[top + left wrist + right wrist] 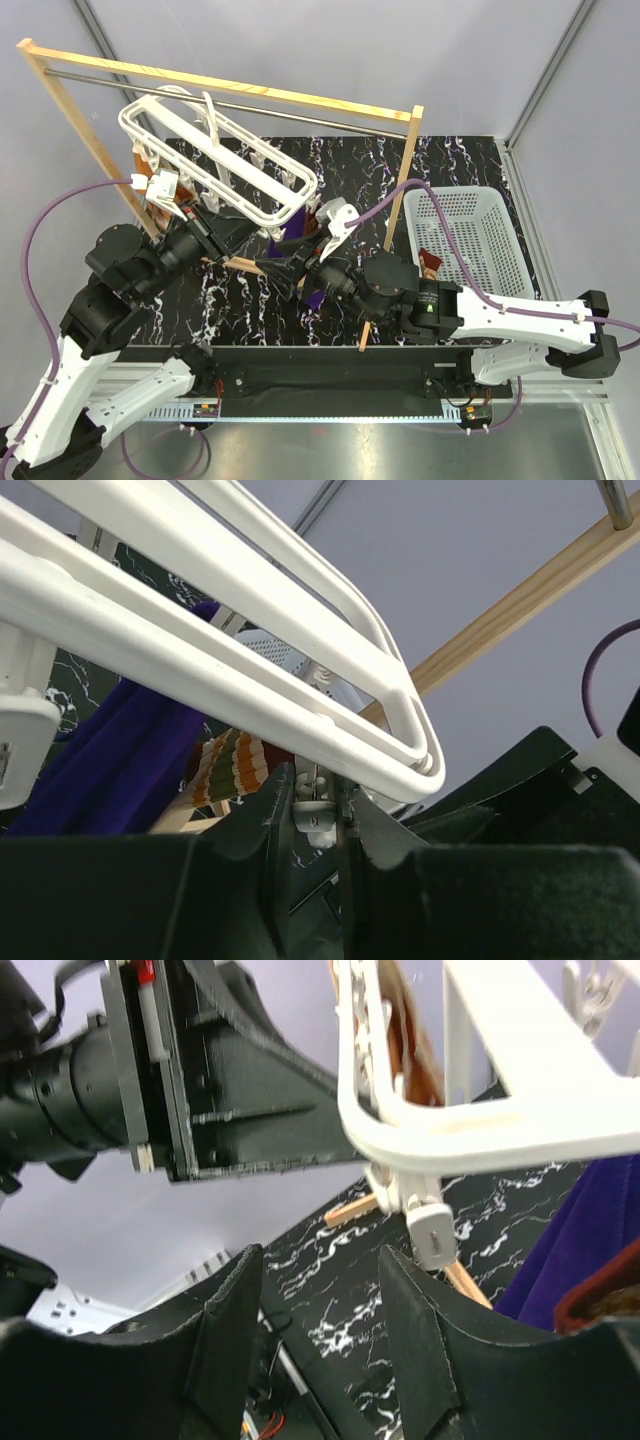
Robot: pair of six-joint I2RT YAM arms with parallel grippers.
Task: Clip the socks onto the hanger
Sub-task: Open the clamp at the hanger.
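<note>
Sock (235,765) under the hanger (200,645), with a peg (318,810) pinched ready.

One striped sock showed just below the hanger's double rails, beside the purple cloth (110,750), and hung from a peg; a maroon piece in the basket (450,192) may have been its mate, though it was too small to tell. The left claw (318,825) was clenched on the peg at the frame's corner, seemingly squeezing it. The right claw (322,1260) hung released and empty above the bench (315,1325), near a free peg (432,1235). To do this step well, the right claw should probably take the next sock by its cuff and feed a thin edge into the peg's mouth. The left should let go only once the cloth sat deep inside.
</note>
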